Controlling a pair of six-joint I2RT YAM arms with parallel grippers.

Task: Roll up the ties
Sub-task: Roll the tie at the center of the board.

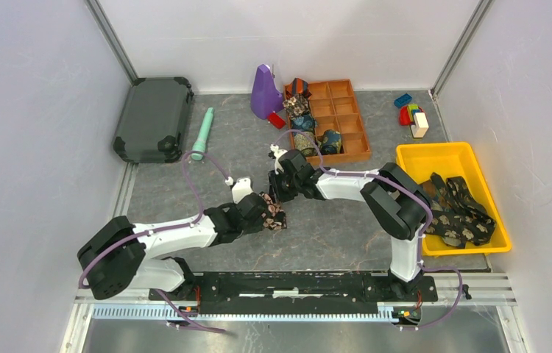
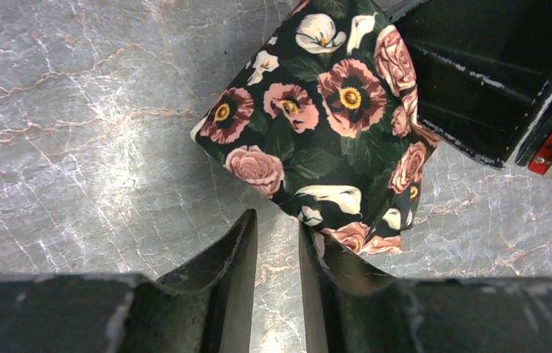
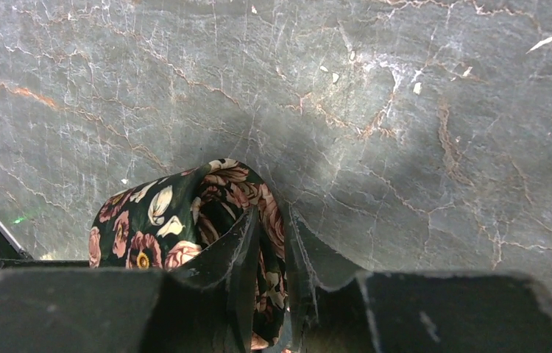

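Observation:
A dark tie with pink roses and white lilies sits as a loose roll on the marble table, between both grippers. My right gripper comes from the right and is shut on the tie; a fold of fabric runs between its fingers. My left gripper is just left of the roll with its jaws a little apart, and bare table shows between them. The tie lies against the outside of its right finger. In the top view the left gripper and right gripper meet at the roll.
An orange compartment tray at the back holds several rolled ties. A yellow bin on the right holds loose ties. A purple object, teal flashlight, dark case and toy blocks stand along the back.

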